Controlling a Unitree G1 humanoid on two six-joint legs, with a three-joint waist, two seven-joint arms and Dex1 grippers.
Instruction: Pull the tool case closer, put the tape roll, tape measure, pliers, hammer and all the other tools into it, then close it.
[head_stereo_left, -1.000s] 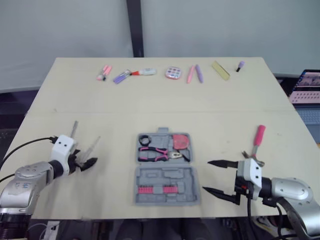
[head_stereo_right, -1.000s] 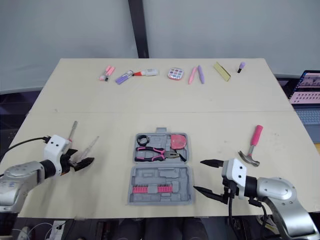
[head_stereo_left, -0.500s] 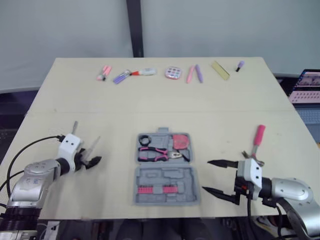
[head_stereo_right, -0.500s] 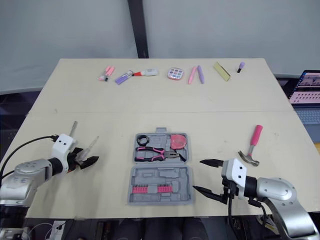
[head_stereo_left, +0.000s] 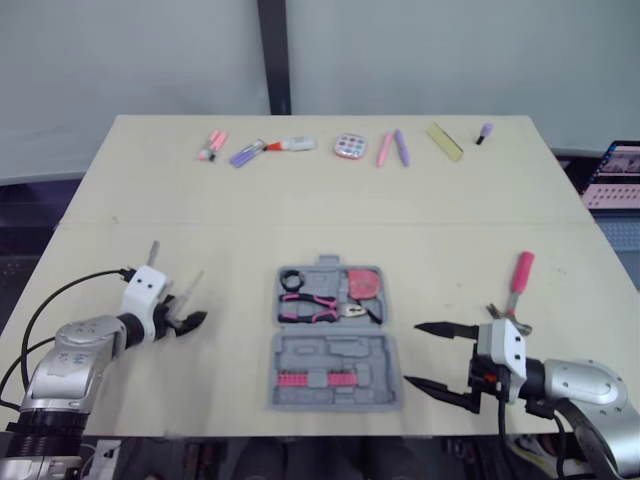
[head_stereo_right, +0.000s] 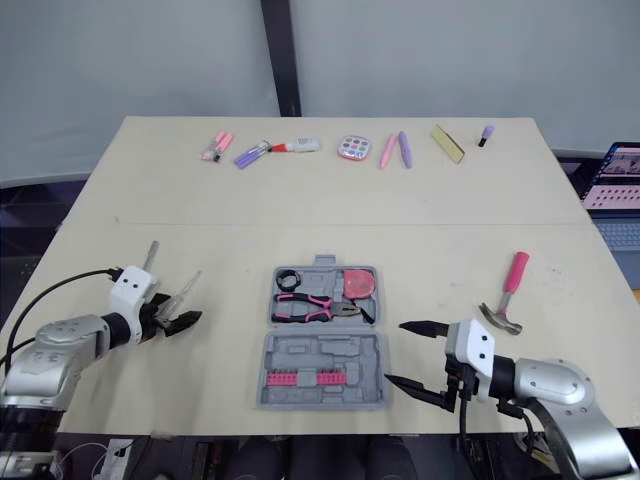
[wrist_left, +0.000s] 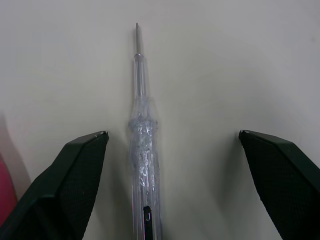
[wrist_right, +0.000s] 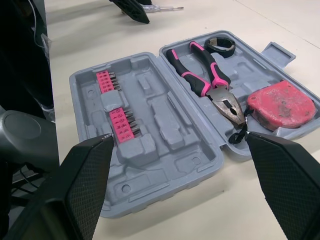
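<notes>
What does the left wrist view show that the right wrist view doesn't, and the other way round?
Left wrist: the screwdriver with its clear handle, lying between the fingers of the open left tool. Right wrist: the open case holding pliers, tape roll, tape measure and pink bits, framed by the open right tool. Both: the table, the left tool and the screwdriver's tip.

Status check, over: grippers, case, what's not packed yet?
Both open: left gripper straddling the clear screwdriver, right gripper beside the tool case. Case open; pliers, tape roll, tape measure in. Outside: hammer on the table.
</notes>
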